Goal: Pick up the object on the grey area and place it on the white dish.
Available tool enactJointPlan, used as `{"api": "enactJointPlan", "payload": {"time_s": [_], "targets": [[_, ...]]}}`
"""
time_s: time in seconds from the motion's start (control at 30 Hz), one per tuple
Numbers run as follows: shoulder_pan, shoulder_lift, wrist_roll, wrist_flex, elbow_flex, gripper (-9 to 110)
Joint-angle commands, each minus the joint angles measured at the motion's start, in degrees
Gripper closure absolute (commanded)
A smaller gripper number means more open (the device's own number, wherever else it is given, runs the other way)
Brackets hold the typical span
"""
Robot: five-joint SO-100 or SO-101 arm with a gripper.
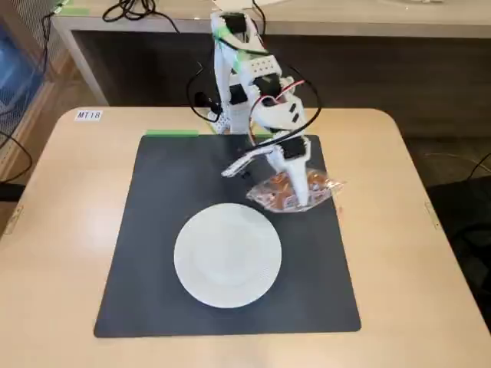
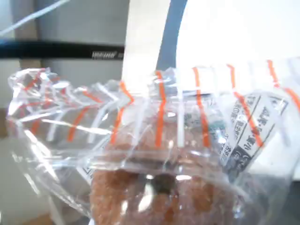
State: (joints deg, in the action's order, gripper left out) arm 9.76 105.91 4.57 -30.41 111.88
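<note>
Fixed view shows the gripper [image 1: 295, 192] clamped on the snack packet [image 1: 285, 196] above the grey mat's [image 1: 153, 230] far right part, so the white dish [image 1: 228, 254] lies just down-left of it.

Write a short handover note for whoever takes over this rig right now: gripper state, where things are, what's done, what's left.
Gripper: holding the snack packet; the fixed view suggests the fingers are around it. The wrist view is filled by the packet.
Packet: over the right rear part of the grey mat in the fixed view.
White dish: on the mat, bare.
Done: packet grasped and lifted off the mat.
Left: carry it to the dish, release.
</note>
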Motion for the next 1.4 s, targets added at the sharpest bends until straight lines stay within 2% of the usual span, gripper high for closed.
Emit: {"api": "enactJointPlan", "payload": {"time_s": [0.0, 0.1, 0.27, 0.37, 0.53, 0.7, 0.87, 1.03, 1.13, 1.17, 1.3, 1.37], "targets": [[-4.9, -5.6, 3.5, -6.1, -11.0, 92], [-7.2, -13.0, 3.8, -10.9, -18.2, 91], [-8.1, -30.1, 3.4, -27.0, -38.1, 92], [-8.1, -36.7, 1.5, -31.0, -44.2, 93], [-9.7, -41.3, -1.8, -33.4, -44.4, 88], [-10.2, -43.1, -3.0, -36.7, -44.4, 73], [-10.3, -41.4, -3.0, -38.1, -44.4, 64], [-10.3, -34.7, -3.0, -42.5, -44.3, 61], [-9.0, -26.5, -2.8, -44.2, -43.2, 65], [-8.3, -23.0, -2.5, -44.6, -42.9, 69], [-4.9, -7.0, -1.3, -48.3, -41.4, 98], [-2.8, 4.4, 0.1, -46.8, -33.6, 101]]}}
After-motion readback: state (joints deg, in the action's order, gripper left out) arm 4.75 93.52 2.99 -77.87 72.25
